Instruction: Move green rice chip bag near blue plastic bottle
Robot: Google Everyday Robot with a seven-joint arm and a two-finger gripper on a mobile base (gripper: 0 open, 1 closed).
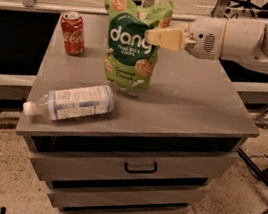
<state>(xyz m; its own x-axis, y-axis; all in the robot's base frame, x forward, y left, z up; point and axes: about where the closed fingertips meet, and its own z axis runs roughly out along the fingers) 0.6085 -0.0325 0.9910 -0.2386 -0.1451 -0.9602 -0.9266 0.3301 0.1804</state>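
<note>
The green rice chip bag (131, 45) is upright, bright green with white "dang" lettering, over the middle of the grey cabinet top (190, 103). My gripper (151, 36) reaches in from the right and is shut on the bag's right upper edge, its cream fingers (168, 37) pinching it. The bag's bottom edge is at or just above the surface. The blue plastic bottle (71, 102) lies on its side at the front left, white cap pointing left. The bag stands just behind the bottle's right end, a small gap apart.
A red soda can (73, 32) stands at the back left of the cabinet top. The cabinet has drawers (139, 166) below. My white arm (256, 37) spans the right side. Rails and a shelf run behind the cabinet; cables and a basket lie on the floor at right.
</note>
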